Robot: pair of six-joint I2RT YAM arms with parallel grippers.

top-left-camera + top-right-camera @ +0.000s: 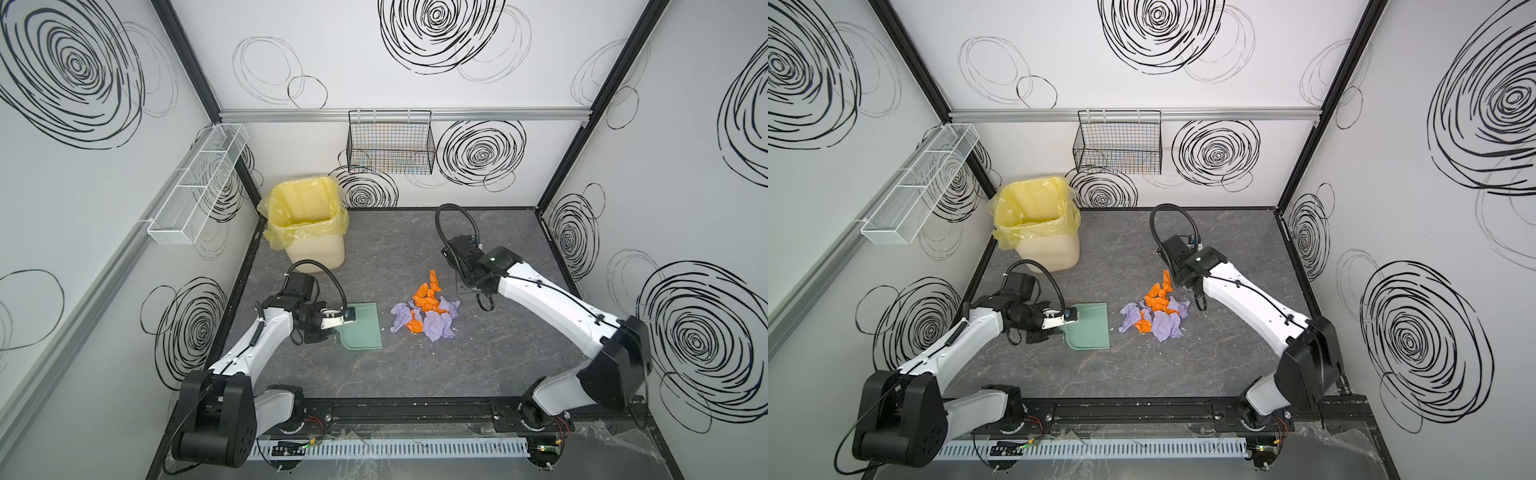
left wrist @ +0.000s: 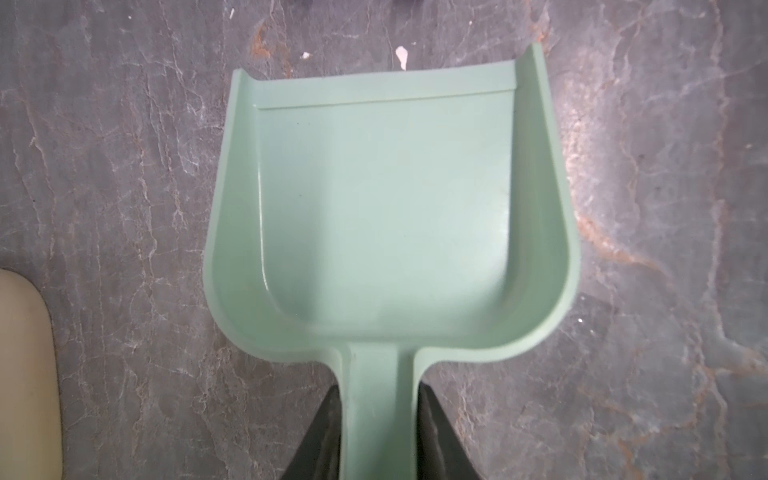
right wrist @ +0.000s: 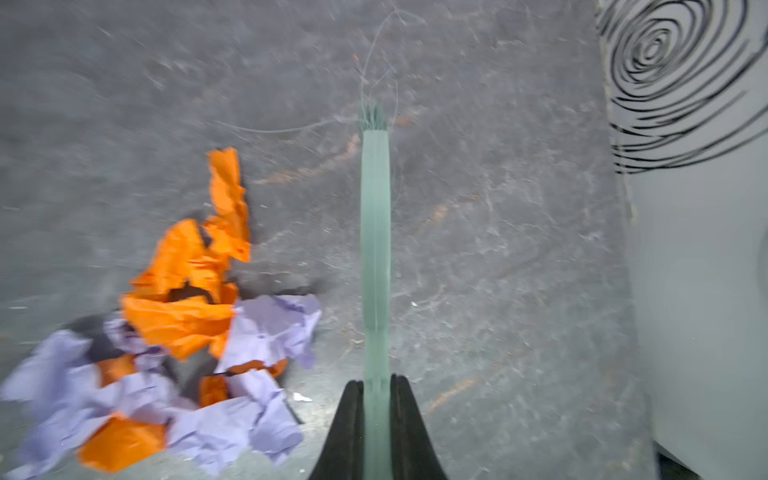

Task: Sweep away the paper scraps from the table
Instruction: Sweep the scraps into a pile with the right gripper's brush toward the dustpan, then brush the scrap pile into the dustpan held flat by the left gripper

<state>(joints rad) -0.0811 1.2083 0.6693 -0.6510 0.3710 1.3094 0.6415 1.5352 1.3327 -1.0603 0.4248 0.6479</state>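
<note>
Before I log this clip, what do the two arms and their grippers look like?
The left arm and right arm match: white shells, black joint housings, a thin black cable along each link and a black ribbed hose looping over the wrist. The left gripper and right gripper have black, wedge-shaped fingers.

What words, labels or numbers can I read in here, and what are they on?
None can be read.
The walls carry only black swirls, no letters.
The mint-green dustpan, the brush handle and the bin are plain.
A tiny pale mark on the right arm is too small to read.
</note>
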